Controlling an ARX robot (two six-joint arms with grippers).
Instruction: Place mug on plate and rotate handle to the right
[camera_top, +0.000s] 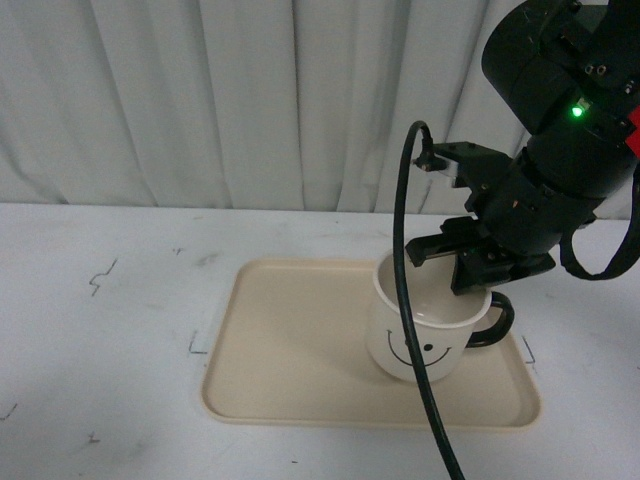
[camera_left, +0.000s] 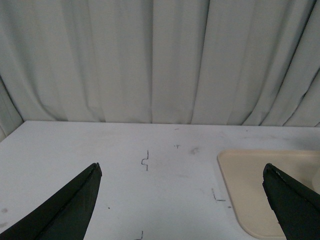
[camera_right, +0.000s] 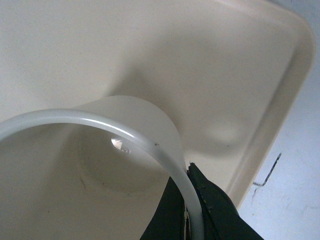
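Near edge first: a black cable (camera_top: 402, 250) hangs in front of everything and crosses the mug face.

Tray (camera_top: 300, 390) sits on the white table (camera_top: 120, 330), right of the table's centre. Mug (camera_top: 450, 330) is inside the tray rim, in the right half, closer to the right edge than the left and toward the near-right corner. Smiley faces the near edge. Handle (camera_top: 509, 318) sticks out toward the tray's right edge.

The mug body looks tipped, not square to the tray. Can't tell if the base is fully flat on it.

Right gripper (camera_top: 468, 275) comes in from above and clamps the mug wall at the rim (camera_right: 150, 145) on the handle side. The right wrist view shows one finger inside and one outside, closed on it.

Left gripper (camera_left: 181, 167) is away over bare table off the tray's left edge, spread wide with nothing in it.

Far side: grey curtain (camera_top: 250, 100), nothing else.

Status, my read:
- Placement is basically done, since the mug is over or on the tray.
- Handle heading already looks right-pointing, so rotation is done or close.
- Left to do: settle the mug flat, confirm handle heading, let go of the rim, lift clear.
- Watch the release: a tipped mug plus a rim pinch could rock it or drag the handle off heading.
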